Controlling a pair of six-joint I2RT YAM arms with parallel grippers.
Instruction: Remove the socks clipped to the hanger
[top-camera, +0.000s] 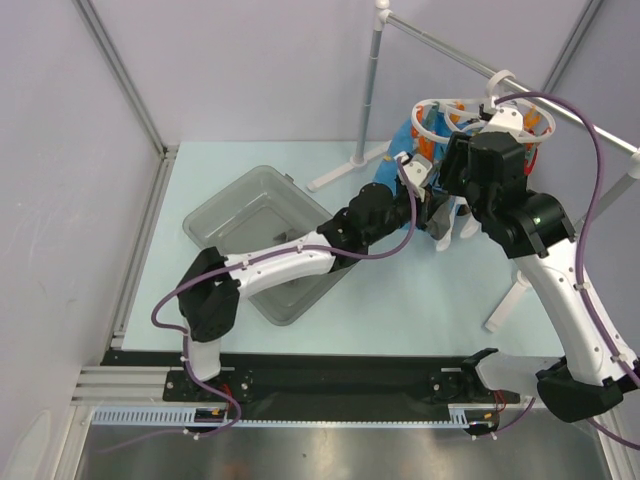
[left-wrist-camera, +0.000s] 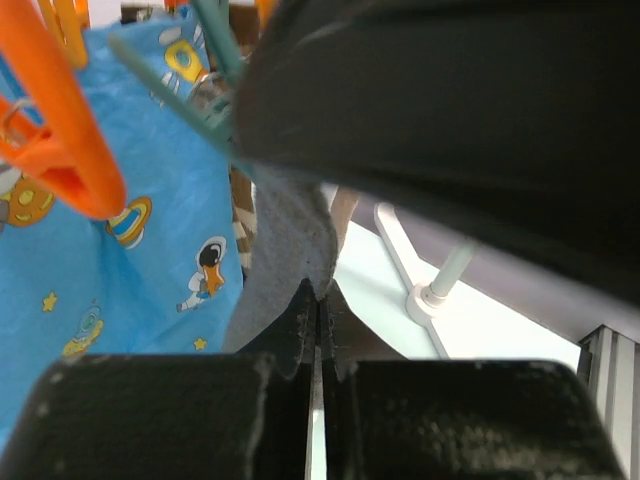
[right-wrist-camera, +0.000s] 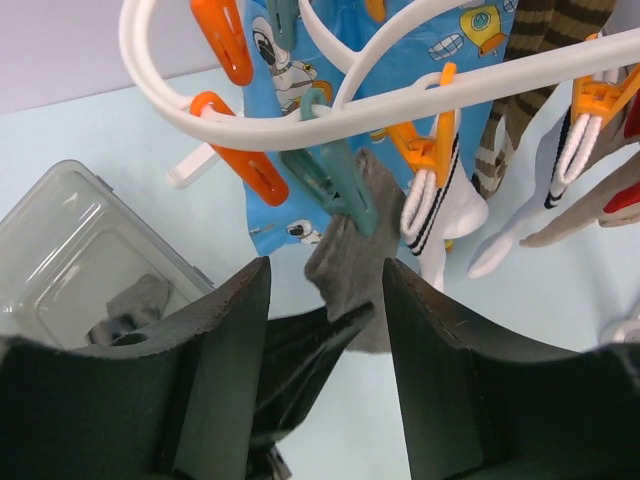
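The left gripper (left-wrist-camera: 317, 300) is closed tight on the lower edge of the grey sock (right-wrist-camera: 350, 240), with the fabric pinched between its two fingertips. That sock hangs below the near side of the hanger (right-wrist-camera: 500, 82), its top still held in a teal clip (right-wrist-camera: 340, 190). The sock runs from the clip down and slightly sideways to the left gripper, which sits just under the hanger's rim.

The right gripper (right-wrist-camera: 325, 270) hovers close in front of the hanger with its jaws well apart, holding nothing. In the right wrist view the grey sock and the tip of the left gripper show in the gap between its fingers, without touching them.

The other socks remain clipped to the hanger. A blue cloth (left-wrist-camera: 150, 230) with cartoon prints hangs just beside the grey one, toward the hanger's left. A white sock (right-wrist-camera: 445, 215) with a black-striped cuff hangs from an orange clip on the grey sock's other side. A brown striped sock (right-wrist-camera: 520, 50) hangs further along the ring.

The hanger itself hangs by its hook from a silver rail (top-camera: 450, 50) above the counter (top-camera: 400, 290). A clear bin (top-camera: 225, 215) stands on the counter well to the left of the hanger, with one grey sock (right-wrist-camera: 130, 305) lying inside.
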